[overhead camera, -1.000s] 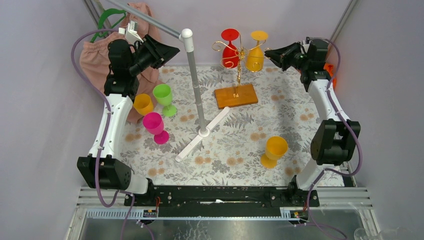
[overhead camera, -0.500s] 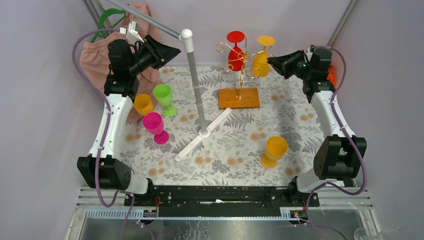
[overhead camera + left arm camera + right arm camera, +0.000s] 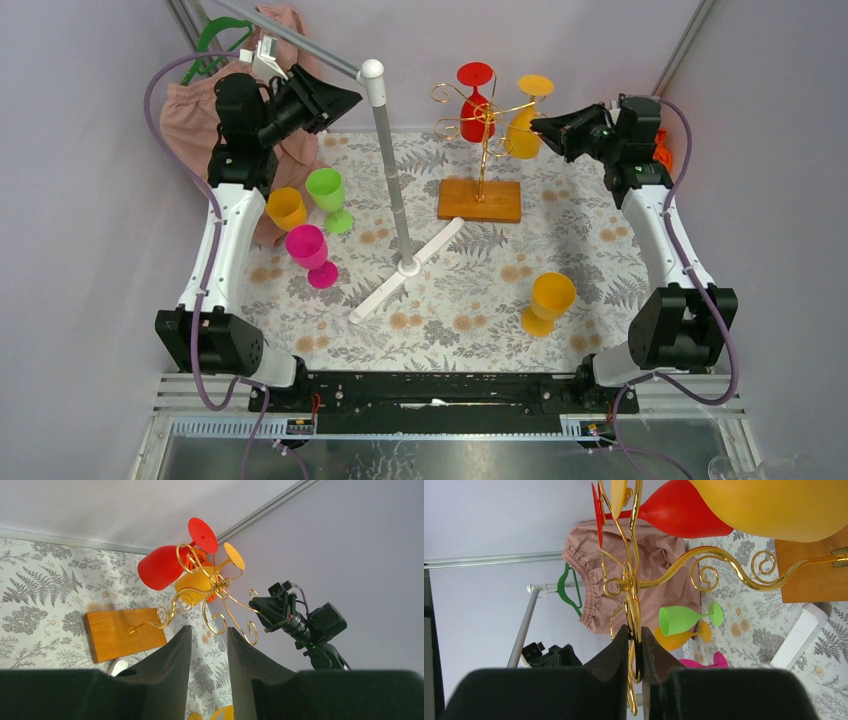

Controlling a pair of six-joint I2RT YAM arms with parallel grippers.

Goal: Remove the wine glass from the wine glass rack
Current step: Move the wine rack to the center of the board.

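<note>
Lilac walls on three sides; tabletop covered in a grey fern-and-flower print cloth.

1. Wine glass rack: gold wire with curled arms on a central post, wooden base lying flat at the far centre of the tabletop.
2. Red wine glass: hangs upside down on the rack, foot uppermost.
3. Yellow wine glass: hangs upside down on the rack just right of the red one, on the side nearest the right arm.
4. Right hand: raised beside the rack, fingers clenched on one of its thin gold wires, close to the yellow wine glass but not gripping it.
5. Left hand: raised at far left, well apart from the rack, fingers slightly parted and grasping nothing.
6. White-and-grey pole stand: upright left of the rack, on a white cross foot.
7. Pink garment on a green hanger: far left corner.
8. Orange glass, green glass and magenta glass: clustered upright at left.
9. Yellow glass: alone at near right.
</note>
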